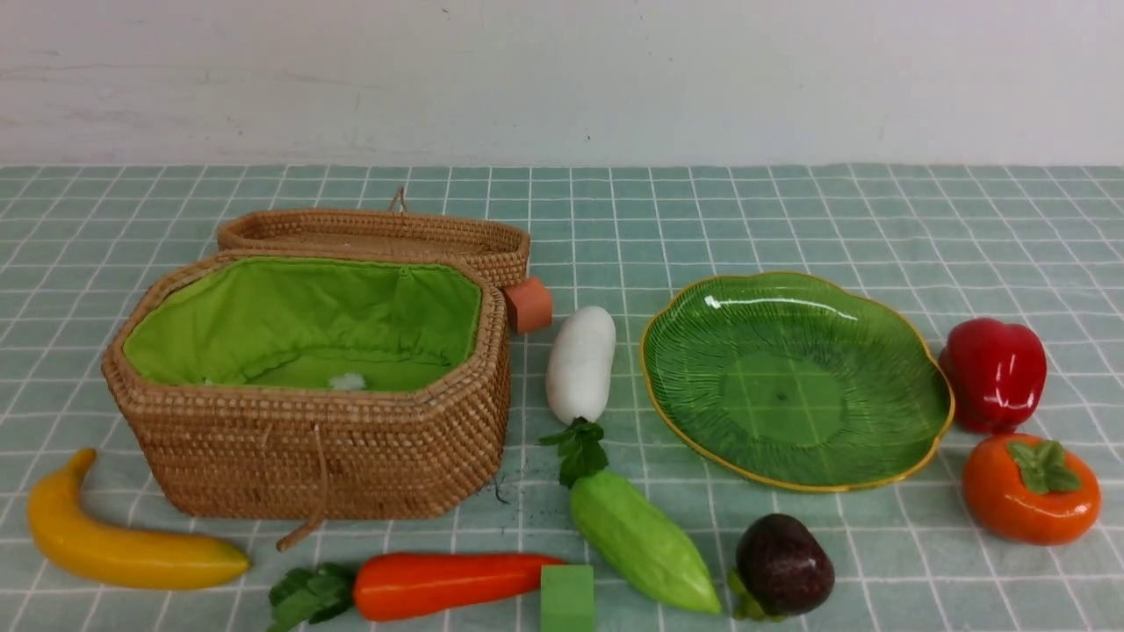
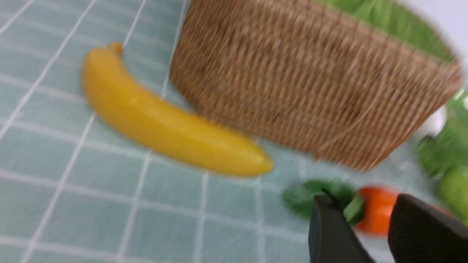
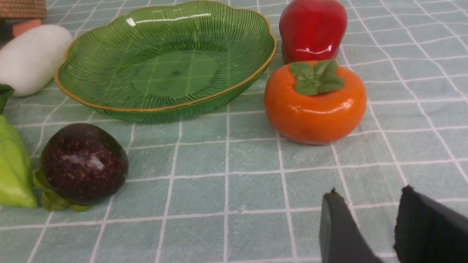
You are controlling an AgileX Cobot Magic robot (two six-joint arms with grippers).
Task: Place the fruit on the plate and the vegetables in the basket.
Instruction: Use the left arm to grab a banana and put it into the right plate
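Note:
On the checked cloth, the open basket [image 1: 325, 448] stands left and the green plate [image 1: 913, 439] right, both without toys in them. A banana [image 1: 123, 544] lies left of the basket, with a carrot [image 1: 439, 584] in front. Between basket and plate lie a white radish [image 1: 581, 362] and a green gourd [image 1: 641, 540]. A mangosteen [image 1: 784, 564] sits before the plate. A red pepper [image 1: 995, 373] and a persimmon [image 1: 1029, 490] sit to its right. My left gripper [image 2: 365, 204] hangs open near the carrot's leafy end. My right gripper [image 3: 369, 193] is open over bare cloth short of the persimmon [image 3: 314, 106].
A green foam block [image 1: 567, 599] touches the carrot's tip. An orange-brown cube [image 1: 528, 305] leans by the basket's back right corner. The wicker lid [image 1: 378, 233] lies folded back behind the basket. A white wall closes the far side. Neither arm shows in the front view.

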